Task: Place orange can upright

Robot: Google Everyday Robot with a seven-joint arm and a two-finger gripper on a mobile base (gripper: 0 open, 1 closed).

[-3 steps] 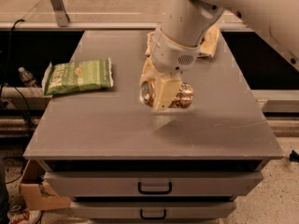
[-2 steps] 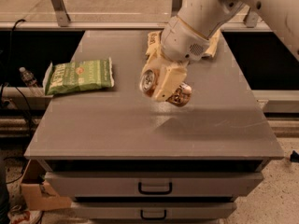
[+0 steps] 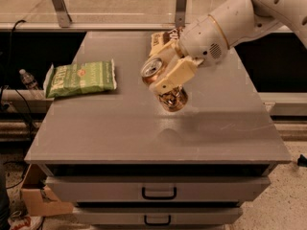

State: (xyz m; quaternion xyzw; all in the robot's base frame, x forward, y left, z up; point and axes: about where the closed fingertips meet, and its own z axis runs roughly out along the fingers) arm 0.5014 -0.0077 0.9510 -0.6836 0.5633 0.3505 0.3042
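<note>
The orange can (image 3: 171,98) is a shiny orange-gold drink can, held tilted in the air above the middle of the grey table (image 3: 144,138). Its silver top with the pull tab faces left and up. My gripper (image 3: 165,73) is shut on the can, with cream fingers (image 3: 173,74) clamped across its body. The white arm reaches in from the upper right.
A green snack bag (image 3: 81,78) lies flat at the table's left. A second snack packet (image 3: 160,40) lies at the back behind the gripper. Two drawers (image 3: 158,193) sit below the front edge. A bottle (image 3: 28,79) and a cardboard box (image 3: 33,195) are off to the left.
The arm has swung the can up and rotated it. The can now tilts with its top toward the upper left and its base lower right.
</note>
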